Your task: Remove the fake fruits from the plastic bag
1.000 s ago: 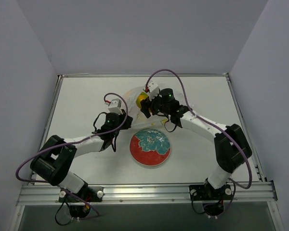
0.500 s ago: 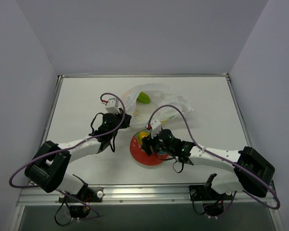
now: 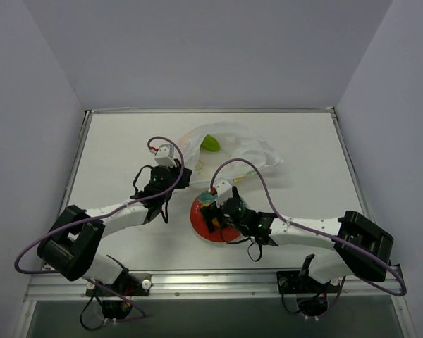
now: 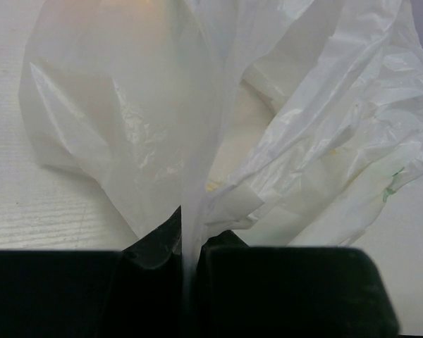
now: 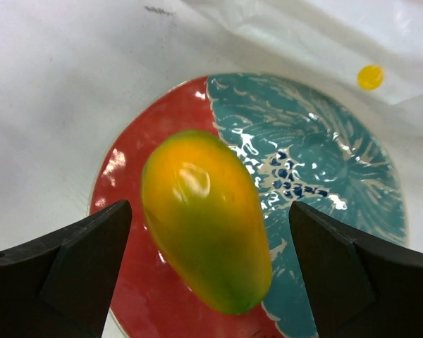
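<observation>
A yellow-orange mango with a green end (image 5: 204,222) lies on the red-and-teal floral plate (image 5: 324,162). My right gripper (image 5: 210,236) is open, with a finger on each side of the mango and a gap to it on both. The crinkly white plastic bag (image 3: 233,149) lies behind the plate, and a green pointed fruit (image 3: 211,143) shows in its mouth. My left gripper (image 4: 189,243) is shut on a fold of the bag (image 4: 233,105) at its near-left edge (image 3: 182,174).
The right arm (image 3: 296,229) stretches low across the table from the right and covers part of the plate (image 3: 197,224). The bag's edge with a yellow printed dot (image 5: 370,76) lies just beyond the plate. Walls enclose the table.
The right arm carried the mango from the bag down to the plate, and its jaws have now opened off it. The left gripper has kept its pinch on the bag.
</observation>
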